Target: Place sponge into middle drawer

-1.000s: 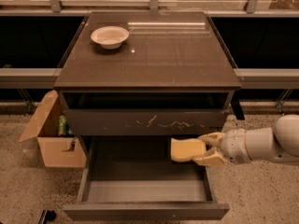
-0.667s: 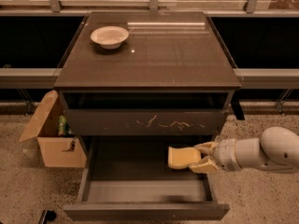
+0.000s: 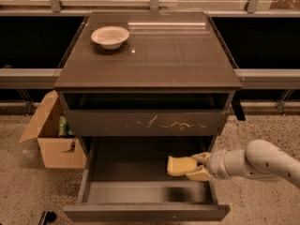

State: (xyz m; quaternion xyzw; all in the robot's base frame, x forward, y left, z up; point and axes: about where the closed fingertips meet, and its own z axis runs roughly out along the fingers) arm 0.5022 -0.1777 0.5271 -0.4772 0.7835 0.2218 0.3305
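The pale yellow sponge (image 3: 181, 165) is held in my gripper (image 3: 196, 167), which reaches in from the right on a white arm. The gripper is shut on the sponge and holds it inside the open middle drawer (image 3: 140, 212), just above its grey floor at the right side. The drawer is pulled far out below the scratched drawer (image 3: 145, 122). The sponge's right end is hidden between the fingers.
A white bowl (image 3: 110, 36) sits at the back left of the cabinet top (image 3: 154, 55). An open cardboard box (image 3: 52, 135) stands on the floor left of the cabinet. A railing runs behind.
The gripper has carried the sponge lower and a little left, down into the open middle drawer.
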